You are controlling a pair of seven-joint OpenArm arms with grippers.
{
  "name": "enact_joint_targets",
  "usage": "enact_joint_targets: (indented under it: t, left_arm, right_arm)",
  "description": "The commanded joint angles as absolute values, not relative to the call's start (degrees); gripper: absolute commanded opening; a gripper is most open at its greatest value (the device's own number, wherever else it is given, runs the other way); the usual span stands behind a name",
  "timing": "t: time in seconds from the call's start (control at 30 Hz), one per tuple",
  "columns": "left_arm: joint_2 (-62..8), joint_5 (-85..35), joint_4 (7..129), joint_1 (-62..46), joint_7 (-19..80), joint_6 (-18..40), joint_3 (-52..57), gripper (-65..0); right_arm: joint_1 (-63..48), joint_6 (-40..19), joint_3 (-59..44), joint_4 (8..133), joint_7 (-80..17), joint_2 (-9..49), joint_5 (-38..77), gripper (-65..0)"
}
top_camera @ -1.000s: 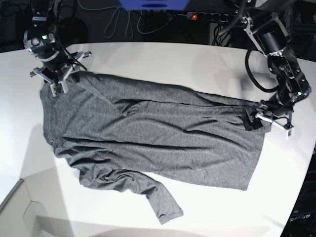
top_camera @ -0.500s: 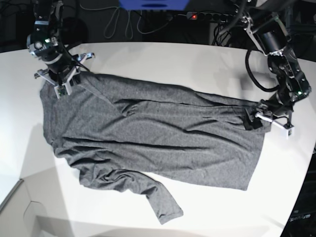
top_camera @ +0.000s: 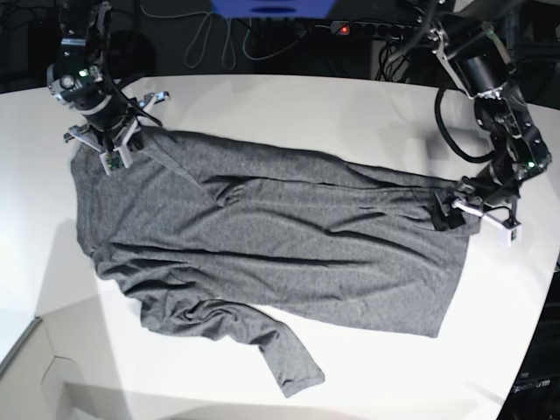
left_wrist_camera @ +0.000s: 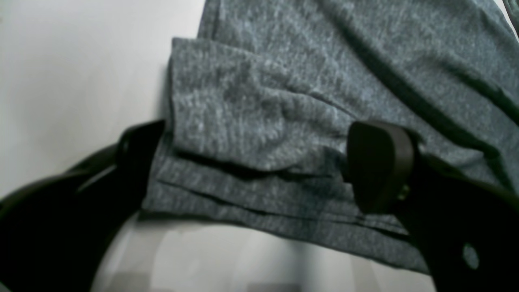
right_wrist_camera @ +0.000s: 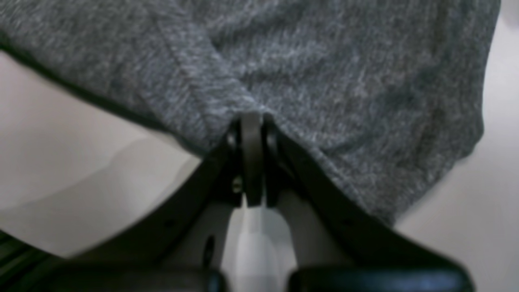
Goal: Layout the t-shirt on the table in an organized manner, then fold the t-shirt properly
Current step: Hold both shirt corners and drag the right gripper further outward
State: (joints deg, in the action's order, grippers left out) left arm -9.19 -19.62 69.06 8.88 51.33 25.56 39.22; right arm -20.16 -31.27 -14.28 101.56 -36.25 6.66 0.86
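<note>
Layout stage, unfinished; folding not begun.

Far left of the base view: right gripper [top_camera: 112, 150], black, metal-framed, at the upper-left corner of the large heathered charcoal-grey jersey t-shirt [top_camera: 262, 236]. Fingers pressed fully together in the right wrist view, none of the shirt's edge fabric [right_wrist_camera: 259, 81] caught at the tips [right_wrist_camera: 251, 121]. No grip yet for a pull.

Centre: shirt spread across the big smooth white table [top_camera: 289, 109] on a slant, running from upper left down to lower right. Body mostly open but not flat: long creases across the middle, bunched folds along the lower-left edge, one sleeve [top_camera: 293, 363] trailing out toward the near edge of the table. Other sleeve not clearly made out.

Far right: left gripper [top_camera: 477, 214] down at the shirt's right-hand end. Fingers spread wide in the left wrist view, one dark pad [left_wrist_camera: 379, 164] over the fabric and the other at its edge, straddling a doubled-over flap of hem [left_wrist_camera: 251, 121] lying in several layers. Nothing clamped there; no hold on the cloth at all.

Done so far, by the look of it: shirt on the table, roughly opened, no corner secured yet. Left to do: a grip at each end, stretching and squaring the body, smoothing the wrinkles, flattening the turned hem, setting out the sleeves, then every fold.
</note>
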Motion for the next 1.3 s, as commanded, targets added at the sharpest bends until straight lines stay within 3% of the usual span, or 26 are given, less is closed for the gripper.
enact_joint_targets:
  t: [0.0,0.17,0.37,0.47,0.83,0.9,1.0,1.27]
  left_arm:
    - [-9.4,-19.0,69.1,8.7,53.8,25.3,39.2,0.0]
    - [-9.4,-19.0,69.1,8.7,53.8,25.3,39.3,0.0]
    - [-9.4,-19.0,69.1,8.7,53.9,25.3,39.2,0.0]
    - [-9.4,-19.0,69.1,8.7,54.0,25.3,39.2,0.0]
    - [-9.4,-19.0,69.1,8.7,54.3,25.3,39.3,0.0]
    - [-9.4,-19.0,69.1,8.7,54.3,25.3,39.3,0.0]
    - [-9.4,-19.0,69.1,8.7,54.3,25.3,39.3,0.0]
    - [-9.4,-19.0,69.1,8.6,54.2,25.3,39.3,0.0]
  right_arm:
    - [-20.0,-31.7,-14.5,102.7,-35.3,7.2,1.3,-65.0]
    - [-19.6,-31.5,-14.5,102.6,-35.4,7.2,1.3,-64.8]
    - [-19.7,-31.4,-14.4,102.6,-35.4,7.0,1.3,-50.3]
    - [-19.8,-31.4,-14.4,102.6,-35.4,7.0,1.3,-46.9]
    - [-19.5,-31.6,-14.3,98.7,-35.4,7.0,1.3,-47.5]
    - [-19.6,-31.6,-14.3,98.9,-35.2,7.0,1.3,-51.9]
    - [-19.5,-31.6,-14.3,99.0,-35.1,7.1,1.3,-64.3]
    - [-18.3,-31.6,-14.5,100.5,-35.4,7.3,1.3,-65.0]
